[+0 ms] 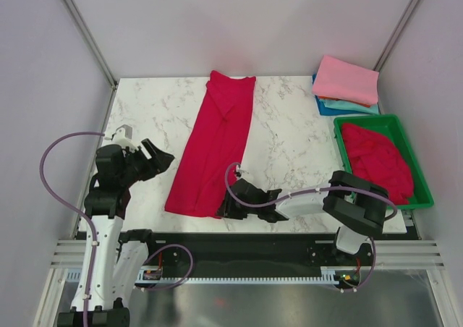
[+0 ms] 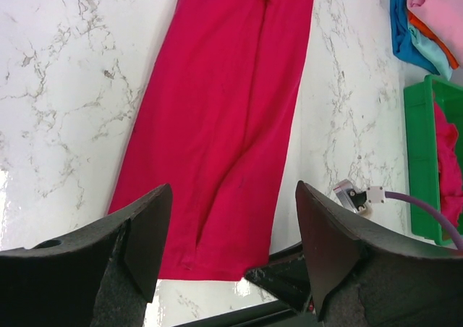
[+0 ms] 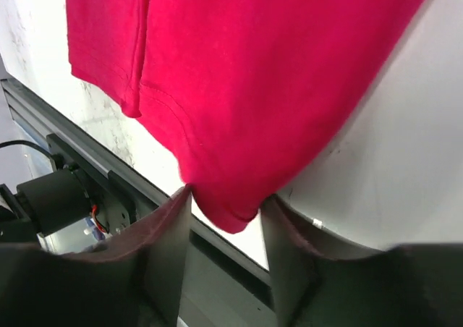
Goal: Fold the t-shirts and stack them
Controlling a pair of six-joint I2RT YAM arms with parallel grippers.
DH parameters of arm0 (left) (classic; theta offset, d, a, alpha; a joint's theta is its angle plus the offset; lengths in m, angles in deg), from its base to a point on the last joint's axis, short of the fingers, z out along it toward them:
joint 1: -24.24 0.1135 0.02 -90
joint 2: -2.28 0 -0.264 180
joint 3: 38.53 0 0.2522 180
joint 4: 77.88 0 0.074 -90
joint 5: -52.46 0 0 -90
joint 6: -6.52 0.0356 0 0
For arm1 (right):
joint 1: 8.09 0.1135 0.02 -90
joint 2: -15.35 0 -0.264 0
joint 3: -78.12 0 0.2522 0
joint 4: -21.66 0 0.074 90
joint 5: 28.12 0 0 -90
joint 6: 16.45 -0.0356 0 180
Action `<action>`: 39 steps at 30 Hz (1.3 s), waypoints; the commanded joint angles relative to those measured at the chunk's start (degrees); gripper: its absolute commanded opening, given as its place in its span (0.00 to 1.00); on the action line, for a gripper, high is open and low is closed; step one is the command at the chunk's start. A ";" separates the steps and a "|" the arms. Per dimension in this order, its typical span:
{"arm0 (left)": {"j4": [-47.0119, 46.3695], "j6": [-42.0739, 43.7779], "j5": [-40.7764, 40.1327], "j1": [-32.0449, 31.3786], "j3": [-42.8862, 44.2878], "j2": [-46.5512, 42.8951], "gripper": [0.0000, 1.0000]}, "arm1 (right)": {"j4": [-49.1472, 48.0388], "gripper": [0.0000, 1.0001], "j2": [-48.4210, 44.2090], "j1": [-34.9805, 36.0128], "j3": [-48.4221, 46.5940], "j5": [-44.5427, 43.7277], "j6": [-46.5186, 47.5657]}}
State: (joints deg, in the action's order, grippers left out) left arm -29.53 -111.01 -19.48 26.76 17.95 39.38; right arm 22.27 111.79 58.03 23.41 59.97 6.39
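Observation:
A crimson-red t-shirt (image 1: 213, 146) lies on the marble table, folded lengthwise into a long strip from the far edge to the near edge. It also shows in the left wrist view (image 2: 224, 124) and the right wrist view (image 3: 253, 88). My right gripper (image 1: 230, 205) is low at the strip's near right corner. Its jaws (image 3: 226, 197) pinch that hemmed corner, with cloth touching both fingers. My left gripper (image 1: 155, 159) hovers left of the strip, open and empty (image 2: 233, 186). Folded pink (image 1: 347, 79), teal (image 1: 351, 106) and blue (image 1: 321, 104) tees are stacked at the far right.
A green plastic tray (image 1: 365, 119) at the right holds crumpled red cloth (image 1: 376, 160); it also shows in the left wrist view (image 2: 419, 160). The table's near edge and black rail (image 1: 239, 244) run just on the near side of my right gripper. Walls enclose the table.

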 commanded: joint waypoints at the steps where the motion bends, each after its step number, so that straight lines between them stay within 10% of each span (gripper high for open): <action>1: -1.89 1.87 0.13 -0.06 -0.09 -0.45 0.76 | 8.67 0.34 3.93 -1.35 2.62 -3.36 2.38; 5: -1.46 1.78 0.31 -0.94 -0.09 -1.24 0.74 | 9.62 0.00 -4.64 -3.37 9.63 -5.72 2.03; 14: 3.55 -3.93 -7.85 -20.69 0.79 1.56 0.73 | 22.89 0.00 -29.09 -3.37 19.31 -5.47 2.82; 26: 8.39 -28.17 -22.89 -48.38 -10.98 7.11 0.63 | 23.43 0.00 -32.64 -3.46 22.85 -6.09 2.12; 39: 7.43 -36.45 -27.47 -53.33 -17.31 7.72 0.58 | 22.81 0.00 -30.53 -3.46 22.40 -5.82 4.05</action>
State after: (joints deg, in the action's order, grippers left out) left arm -19.87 -143.38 -44.11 -26.11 1.88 46.51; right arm 40.79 79.62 54.36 45.14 55.53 8.49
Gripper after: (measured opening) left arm 0.595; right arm 0.020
